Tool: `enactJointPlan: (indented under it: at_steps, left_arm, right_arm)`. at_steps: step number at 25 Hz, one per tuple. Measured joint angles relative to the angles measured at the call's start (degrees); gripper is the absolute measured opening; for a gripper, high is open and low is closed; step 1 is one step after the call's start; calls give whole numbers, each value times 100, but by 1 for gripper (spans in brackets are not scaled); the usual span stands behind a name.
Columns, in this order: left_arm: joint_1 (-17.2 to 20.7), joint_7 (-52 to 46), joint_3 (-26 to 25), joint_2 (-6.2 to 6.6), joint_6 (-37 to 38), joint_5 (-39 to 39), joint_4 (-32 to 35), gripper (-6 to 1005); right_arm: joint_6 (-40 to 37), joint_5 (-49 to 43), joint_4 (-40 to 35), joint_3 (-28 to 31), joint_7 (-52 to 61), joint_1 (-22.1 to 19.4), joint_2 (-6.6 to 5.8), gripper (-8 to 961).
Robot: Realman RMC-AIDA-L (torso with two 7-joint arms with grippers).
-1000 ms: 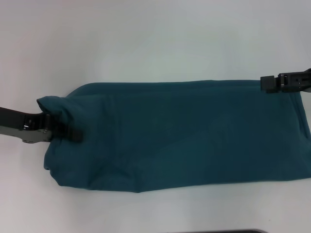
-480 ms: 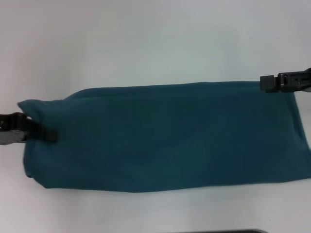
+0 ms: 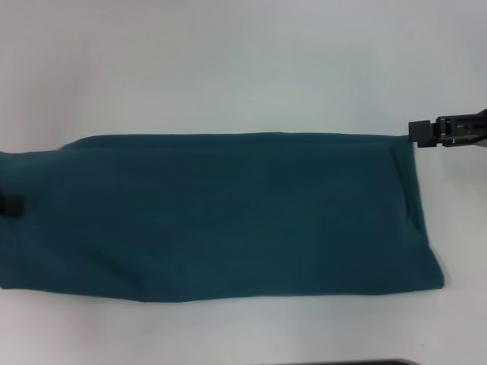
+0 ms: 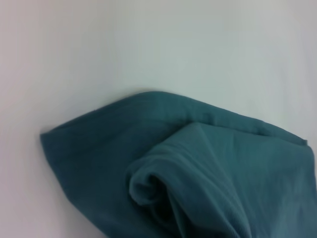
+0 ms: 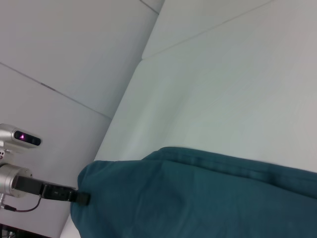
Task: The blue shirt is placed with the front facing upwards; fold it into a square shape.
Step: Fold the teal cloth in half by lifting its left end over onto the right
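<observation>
The blue shirt [image 3: 228,217] lies on the white table as a long folded band, running from the view's left edge to the right. No lettering shows. Only a black fingertip of my left gripper [image 3: 11,204] shows at the left edge, on the shirt's end. The right wrist view shows the left gripper [image 5: 79,198] clamped on that end of the blue shirt [image 5: 198,198]. My right gripper [image 3: 415,131] sits at the shirt's far right corner, open at the cloth's edge. The left wrist view shows bunched blue shirt [image 4: 198,178] folds and no fingers.
The white table [image 3: 228,68] stretches beyond the shirt on the far side. A dark strip [image 3: 342,363] shows at the near edge of the head view. Wall panels [image 5: 74,49] stand behind the table in the right wrist view.
My left gripper has pulled the shirt's left end further left, almost out of view. The shirt has stretched flatter and its near right corner has slid left. The right gripper has stayed put.
</observation>
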Motion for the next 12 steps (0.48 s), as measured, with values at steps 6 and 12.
enactJointPlan:
  at_steps: [6, 12]
  left_arm:
    - [-31, 3, -310, 106, 6, 424, -48, 97]
    - [-43, 73, -356, 62, 230, 344, -90, 97]
  right_arm:
    - [0, -2, -8, 1, -6, 7, 0, 880]
    - [0, -2, 8, 1, -11, 18, 0, 876]
